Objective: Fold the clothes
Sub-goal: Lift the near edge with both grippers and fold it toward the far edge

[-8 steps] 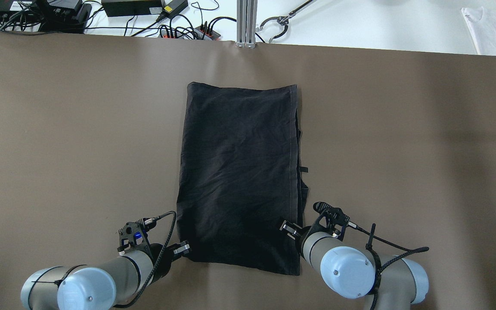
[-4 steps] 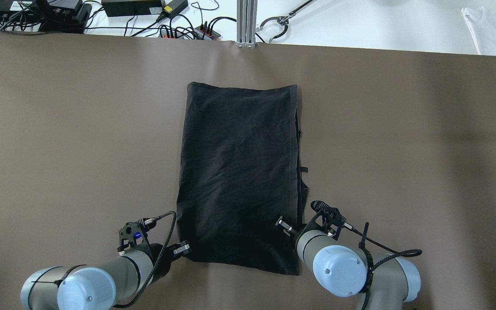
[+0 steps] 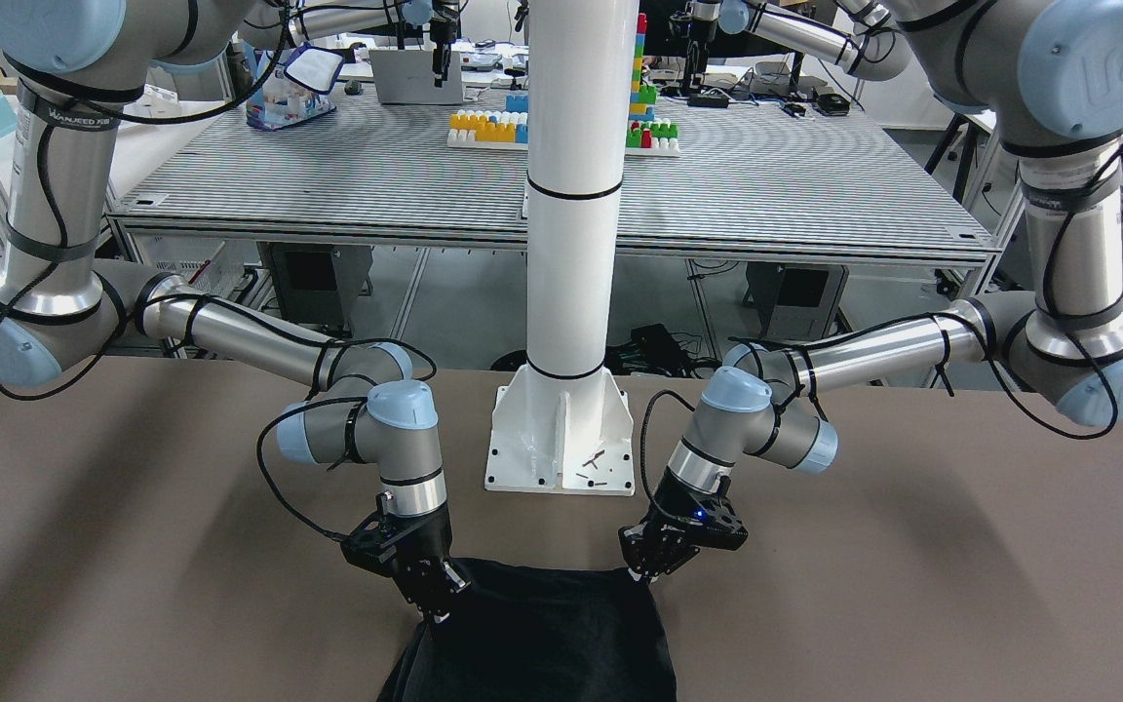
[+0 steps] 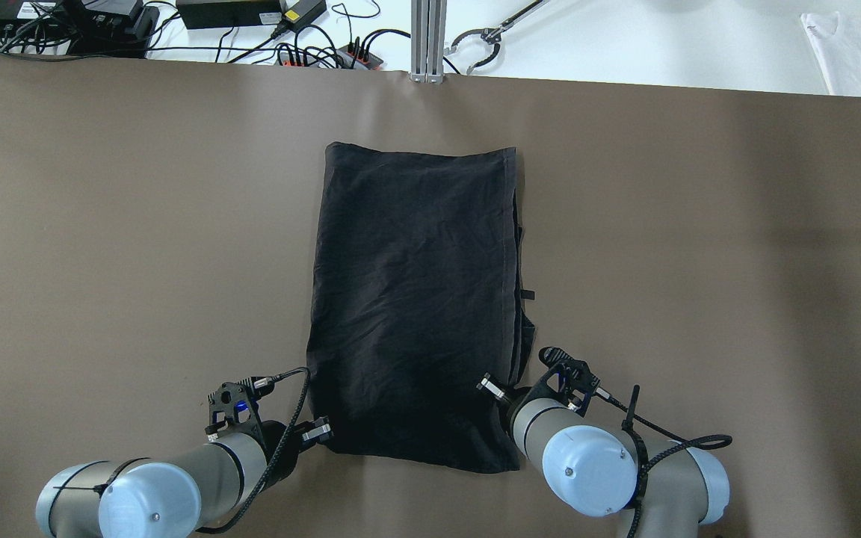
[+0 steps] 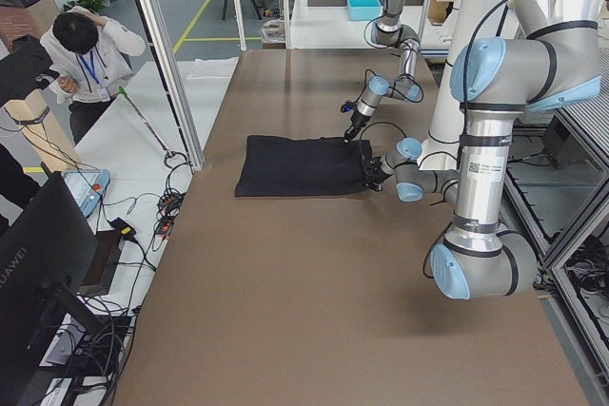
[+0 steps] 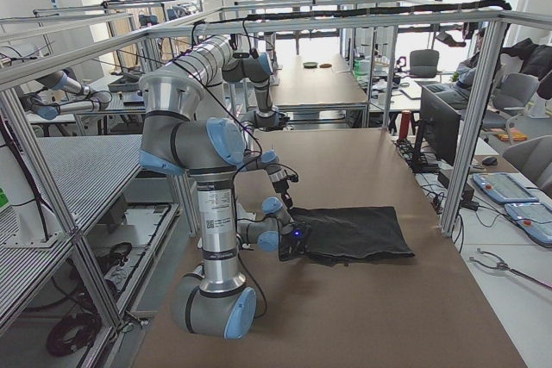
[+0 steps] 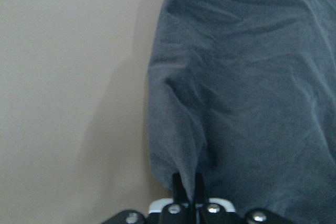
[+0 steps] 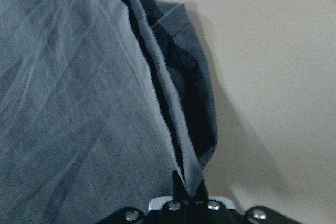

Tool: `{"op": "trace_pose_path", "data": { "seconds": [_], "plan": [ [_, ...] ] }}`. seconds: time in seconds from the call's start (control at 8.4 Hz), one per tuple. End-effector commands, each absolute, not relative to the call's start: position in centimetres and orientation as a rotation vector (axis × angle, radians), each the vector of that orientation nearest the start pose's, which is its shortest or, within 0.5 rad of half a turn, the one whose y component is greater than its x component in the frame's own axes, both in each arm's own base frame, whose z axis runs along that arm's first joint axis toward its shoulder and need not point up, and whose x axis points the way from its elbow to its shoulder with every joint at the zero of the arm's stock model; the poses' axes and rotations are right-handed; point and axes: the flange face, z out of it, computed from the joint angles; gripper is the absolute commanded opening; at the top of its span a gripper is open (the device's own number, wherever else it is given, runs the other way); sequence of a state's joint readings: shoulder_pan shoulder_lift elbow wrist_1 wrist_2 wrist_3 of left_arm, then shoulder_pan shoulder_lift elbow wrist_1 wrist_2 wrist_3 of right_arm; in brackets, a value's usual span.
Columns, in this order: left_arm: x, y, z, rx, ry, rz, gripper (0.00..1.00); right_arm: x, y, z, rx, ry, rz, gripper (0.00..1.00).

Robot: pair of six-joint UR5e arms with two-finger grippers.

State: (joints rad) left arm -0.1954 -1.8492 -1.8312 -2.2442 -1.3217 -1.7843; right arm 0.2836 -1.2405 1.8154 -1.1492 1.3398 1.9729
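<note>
1. Since a second ago the right gripper (image 4: 492, 388) has shifted a little to the left and away from the robot. The near right corner of the black garment (image 4: 412, 299) has come along with it. The left gripper (image 4: 317, 431) has stayed where it was.
2. Counted: one black garment, two arms and two grippers, one gripper at each near corner of the garment.
3. The left gripper is at the near left corner. Its fingers (image 7: 178, 190) are pressed together with the cloth pinched between them, and the cloth rises to them in a small ridge.
4. The garment lies flat on the brown tabletop (image 4: 102, 224), about in the middle, folded to a long rectangle. Its long axis runs straight away from the robot, with one short end near the robot and the other toward the far edge. A stitched hem runs along the right long side, and lower layers stick out just beside it.
5. The right gripper is at the near right corner, with its fingers clamped on the layered edge of the cloth.
6. One white shirt (image 4: 860, 56) lies beyond the tabletop at the far right, well apart from the garment.
</note>
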Motion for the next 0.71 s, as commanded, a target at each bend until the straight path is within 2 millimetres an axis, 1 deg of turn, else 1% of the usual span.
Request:
{"op": "trace_pose_path", "data": {
  "seconds": [0.0, 0.12, 0.24, 0.48, 0.6],
  "plan": [
    [53.1, -27.2, 30.3, 0.213, 1.237, -0.509, 0.0, -51.4, -31.2, 30.4, 0.157, -1.072, 0.726, 0.0],
    [53.0, -27.3, 29.5, 0.213, 1.251, -0.511, 0.0, -50.8, -31.1, 30.3, 0.157, -1.075, 0.726, 0.0],
    [52.7, -27.2, 29.1, 0.211, 1.262, -0.51, 0.0, -50.7, -31.0, 30.1, 0.156, -1.078, 0.726, 0.0],
    [52.3, -27.1, 28.5, 0.212, 1.274, -0.512, 0.0, -50.2, -30.8, 29.7, 0.155, -1.088, 0.724, 0.0],
    [50.9, -26.7, 27.5, 0.206, 1.291, -0.508, 0.0, -49.8, -29.4, 29.0, 0.142, -1.105, 0.706, 0.0]
  ]
}}
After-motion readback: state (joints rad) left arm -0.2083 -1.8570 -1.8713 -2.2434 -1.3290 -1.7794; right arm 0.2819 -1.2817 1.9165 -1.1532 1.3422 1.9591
